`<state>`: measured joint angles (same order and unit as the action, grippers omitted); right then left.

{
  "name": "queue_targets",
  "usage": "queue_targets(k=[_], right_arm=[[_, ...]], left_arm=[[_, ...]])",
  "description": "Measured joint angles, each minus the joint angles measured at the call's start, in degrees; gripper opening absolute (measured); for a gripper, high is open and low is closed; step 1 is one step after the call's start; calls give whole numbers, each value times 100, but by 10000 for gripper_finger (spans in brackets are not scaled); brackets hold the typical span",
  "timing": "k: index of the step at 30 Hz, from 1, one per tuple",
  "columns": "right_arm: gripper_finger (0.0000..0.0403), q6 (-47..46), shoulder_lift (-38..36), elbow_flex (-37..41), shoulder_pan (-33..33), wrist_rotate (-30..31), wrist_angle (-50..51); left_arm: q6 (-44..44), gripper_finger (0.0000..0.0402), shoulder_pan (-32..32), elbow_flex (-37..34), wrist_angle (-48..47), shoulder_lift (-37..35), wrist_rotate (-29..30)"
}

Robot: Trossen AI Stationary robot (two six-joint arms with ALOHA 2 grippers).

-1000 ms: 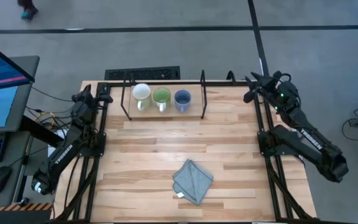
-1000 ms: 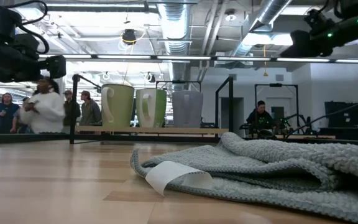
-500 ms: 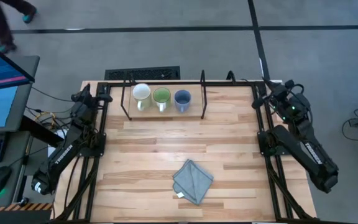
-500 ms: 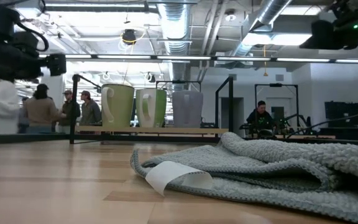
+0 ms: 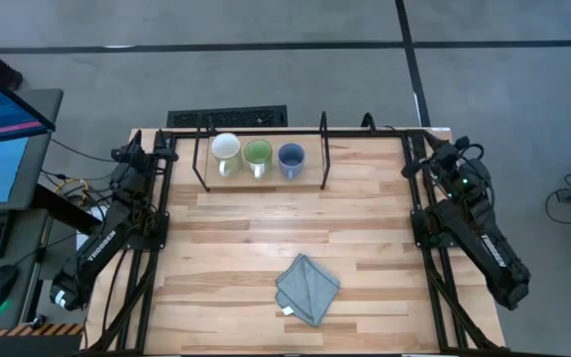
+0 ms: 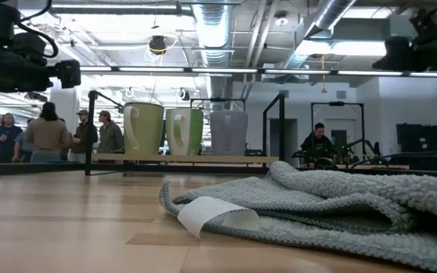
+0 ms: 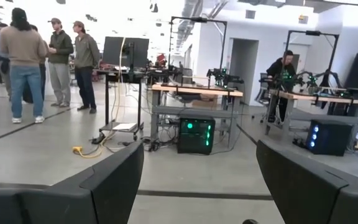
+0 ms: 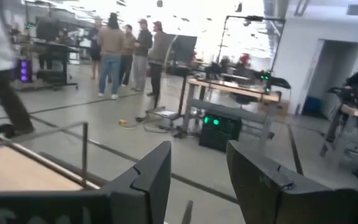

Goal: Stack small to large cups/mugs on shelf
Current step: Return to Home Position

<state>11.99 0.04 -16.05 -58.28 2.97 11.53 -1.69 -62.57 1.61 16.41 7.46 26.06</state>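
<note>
mugs (image 5: 257, 156) on shelf (image 5: 313, 167), cloth (image 5: 307, 289) in front

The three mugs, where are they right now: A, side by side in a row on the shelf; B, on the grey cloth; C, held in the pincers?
A: the white mug, green mug and blue-grey mug stand side by side on the shelf.

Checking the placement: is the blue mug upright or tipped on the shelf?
Upright: the blue mug shows its open mouth from above and stands straight on the shelf.

Mugs (image 5: 257, 155) crowd the shelf (image 5: 310, 178) between posts (image 5: 324, 159), cloth (image 5: 307, 289) lies front-centre, tabletop (image 5: 266, 228) between open
</note>
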Motion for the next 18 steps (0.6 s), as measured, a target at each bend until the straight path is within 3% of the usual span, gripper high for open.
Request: queue_targets(k=[7,18], right_arm=[[177,-95,8,739,0,76,-694],[176,-350,8,1270,0,76,-849]], left_arm=[[105,304,1,-4,-108,0,11],[105,304,2,-4,-184,0,11]])
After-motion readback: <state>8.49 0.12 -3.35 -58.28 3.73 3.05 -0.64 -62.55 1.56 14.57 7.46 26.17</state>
